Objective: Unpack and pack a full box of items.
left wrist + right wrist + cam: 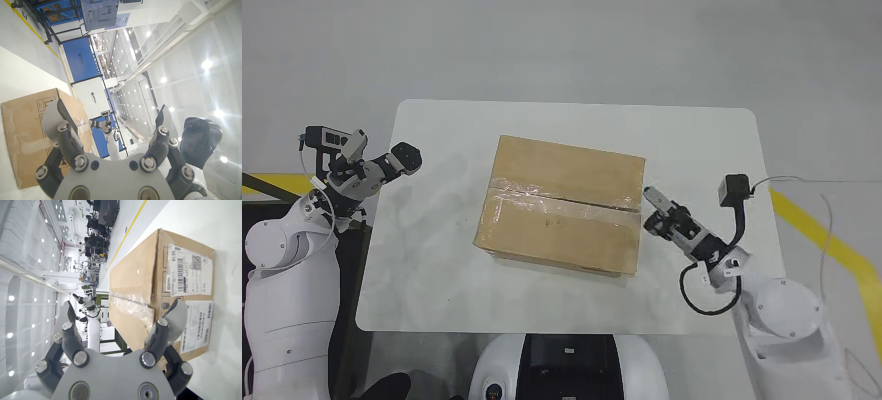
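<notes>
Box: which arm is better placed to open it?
Probably right: the right end effector, open, sits at the box's taped seam; the left end effector, also open, hangs apart at the table's edge.

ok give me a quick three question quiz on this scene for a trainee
1. True or false: the box on the table has its flaps open.
2. Which claw is nearer the box? A. left claw B. right claw
3. Fill in: both claws are ____.
Key: 1 false, clear tape seals the top seam; 2 B; 3 open.
</notes>
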